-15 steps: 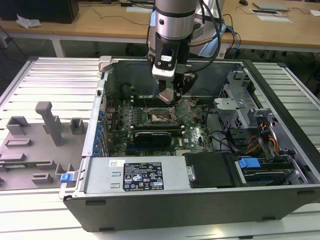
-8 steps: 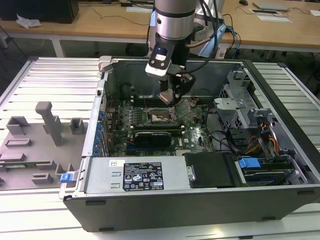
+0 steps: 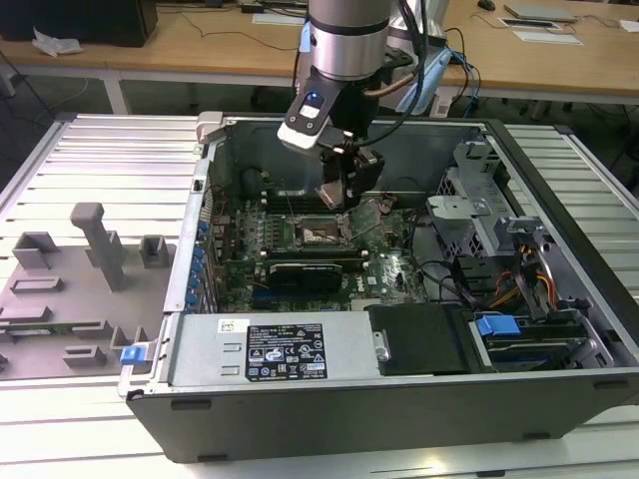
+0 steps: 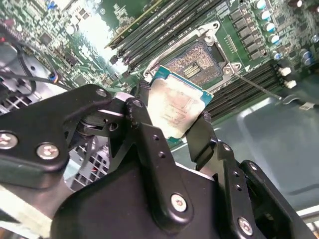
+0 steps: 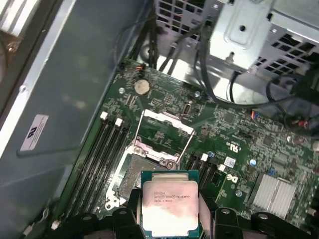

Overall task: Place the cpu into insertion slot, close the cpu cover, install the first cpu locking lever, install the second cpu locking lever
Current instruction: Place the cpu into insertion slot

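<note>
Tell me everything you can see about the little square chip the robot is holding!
The chip is a small flat square with a dull silvery-tan metal top carrying tiny print and a thin green edge. The gripper pinches it by opposite sides with two black fingers, so it hangs in the air, tilted, above the open socket on the green board, touching nothing else.

Setting: robotics lab or electronics workshop. Noted from where I stand:
- slotted aluminium workbench
- opened desktop computer case lying on it
- grey moulded fixtures alongside
- industrial robot arm overhead
- wooden desks behind, with papers
</note>
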`<state>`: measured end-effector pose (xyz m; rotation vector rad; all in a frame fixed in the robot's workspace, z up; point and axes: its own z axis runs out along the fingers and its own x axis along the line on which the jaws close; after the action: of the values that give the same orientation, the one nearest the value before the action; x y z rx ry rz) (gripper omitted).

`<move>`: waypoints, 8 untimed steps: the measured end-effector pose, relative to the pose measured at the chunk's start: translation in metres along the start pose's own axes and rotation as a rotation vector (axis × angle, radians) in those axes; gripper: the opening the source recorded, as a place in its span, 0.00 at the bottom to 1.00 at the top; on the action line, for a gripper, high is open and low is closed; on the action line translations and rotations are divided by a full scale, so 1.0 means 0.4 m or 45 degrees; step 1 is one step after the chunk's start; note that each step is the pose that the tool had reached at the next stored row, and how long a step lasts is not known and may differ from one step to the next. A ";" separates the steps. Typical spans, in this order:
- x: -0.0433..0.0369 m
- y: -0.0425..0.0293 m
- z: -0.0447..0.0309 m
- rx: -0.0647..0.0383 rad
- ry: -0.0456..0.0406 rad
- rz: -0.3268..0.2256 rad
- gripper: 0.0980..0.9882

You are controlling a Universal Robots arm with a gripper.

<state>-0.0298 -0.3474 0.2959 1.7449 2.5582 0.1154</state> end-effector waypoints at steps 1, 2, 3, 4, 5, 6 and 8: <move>0.000 0.000 0.000 0.000 -0.001 0.017 0.50; 0.000 0.000 0.001 0.000 -0.004 0.045 0.50; 0.000 0.000 0.001 -0.001 -0.007 0.076 0.50; 0.000 0.000 0.001 -0.001 -0.009 0.109 0.50; 0.000 0.000 0.002 -0.001 -0.013 0.152 0.50; 0.000 0.000 0.003 -0.001 -0.016 0.189 0.50; 0.000 -0.001 0.006 -0.002 -0.025 0.283 0.50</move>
<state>-0.0298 -0.3474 0.2934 2.0135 2.3423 0.1068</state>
